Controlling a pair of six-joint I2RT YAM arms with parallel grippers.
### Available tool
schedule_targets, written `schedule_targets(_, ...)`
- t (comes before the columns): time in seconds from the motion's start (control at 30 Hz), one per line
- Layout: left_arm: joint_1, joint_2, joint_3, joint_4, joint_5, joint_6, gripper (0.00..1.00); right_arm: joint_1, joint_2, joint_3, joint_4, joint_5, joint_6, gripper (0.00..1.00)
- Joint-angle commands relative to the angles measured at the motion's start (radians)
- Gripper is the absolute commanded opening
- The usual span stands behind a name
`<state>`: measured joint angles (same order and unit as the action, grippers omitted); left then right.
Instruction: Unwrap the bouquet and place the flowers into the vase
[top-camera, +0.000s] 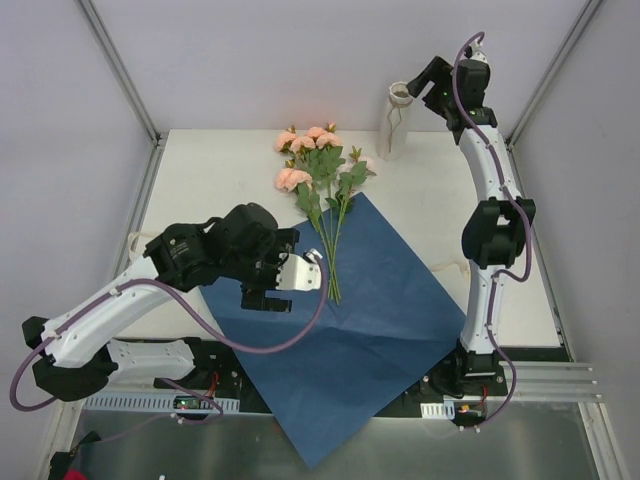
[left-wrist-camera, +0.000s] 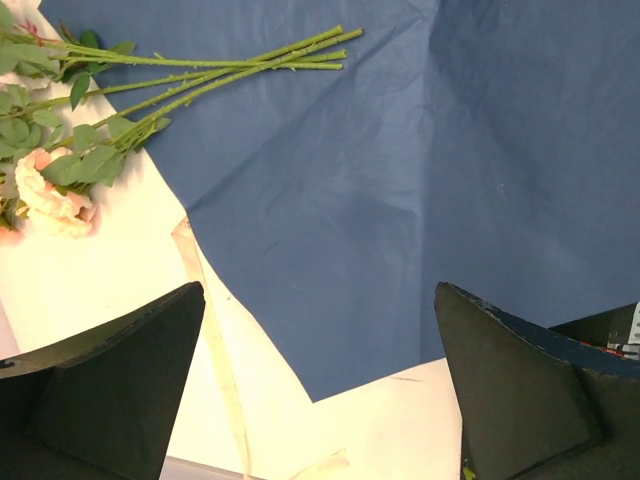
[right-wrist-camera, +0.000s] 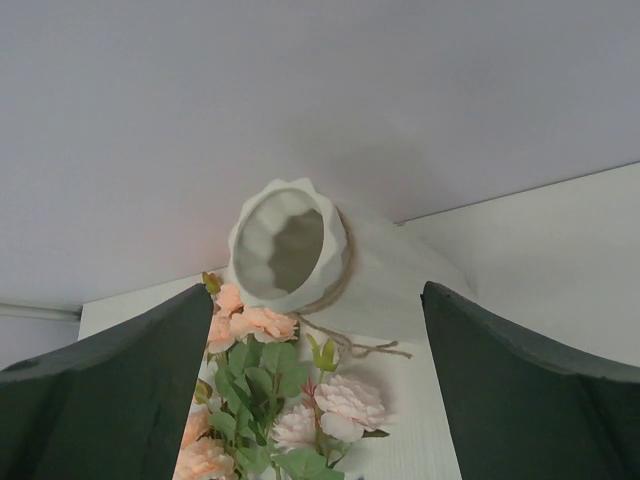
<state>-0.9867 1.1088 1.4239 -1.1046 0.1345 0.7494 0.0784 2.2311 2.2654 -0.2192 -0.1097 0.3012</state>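
Observation:
The bouquet is unwrapped: its blue paper (top-camera: 360, 320) lies spread flat on the table. The flowers (top-camera: 318, 165), peach-pink roses on thin green stems, lie with their stems (left-wrist-camera: 230, 70) on the paper's far corner and their blooms toward the back. The off-white wavy vase (top-camera: 396, 120) stands upright at the back right, twine round its neck. My left gripper (top-camera: 292, 270) hovers open just left of the stem ends, holding nothing. My right gripper (top-camera: 420, 85) is open just right of the vase's mouth (right-wrist-camera: 290, 250), with nothing between its fingers.
A cream ribbon (left-wrist-camera: 215, 340) lies loose on the white table beside the paper's edge. Grey enclosure walls with metal posts (top-camera: 120, 70) close in the left, back and right. The paper's near corner (top-camera: 315, 455) hangs past the table's front edge.

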Motion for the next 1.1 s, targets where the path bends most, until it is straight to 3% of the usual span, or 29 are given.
schedule_targets(0.0, 0.016, -0.023, -0.071, 0.089, 0.025, -0.016, 0.99, -0.003, 0.071, 0.078, 0.057, -0.015, 0.029, 0.88)
schedule_targets(0.17, 0.055, -0.049, -0.131, 0.179, -0.007, -0.08, 0.99, 0.0, 0.122, 0.091, 0.075, -0.007, 0.024, 0.86)
schedule_targets(0.57, 0.08, -0.035, -0.148, 0.196, 0.007, -0.091, 0.99, 0.0, 0.133, 0.066, 0.08, 0.01, 0.009, 0.79)
schedule_targets(0.9, 0.08, -0.04, -0.161, 0.204, 0.01, -0.097, 0.99, 0.004, 0.153, 0.111, 0.123, 0.016, 0.064, 0.82)
schedule_targets(1.07, 0.082, -0.041, -0.163, 0.204, 0.005, -0.104, 0.99, 0.004, 0.163, 0.109, 0.119, 0.027, 0.069, 0.77)
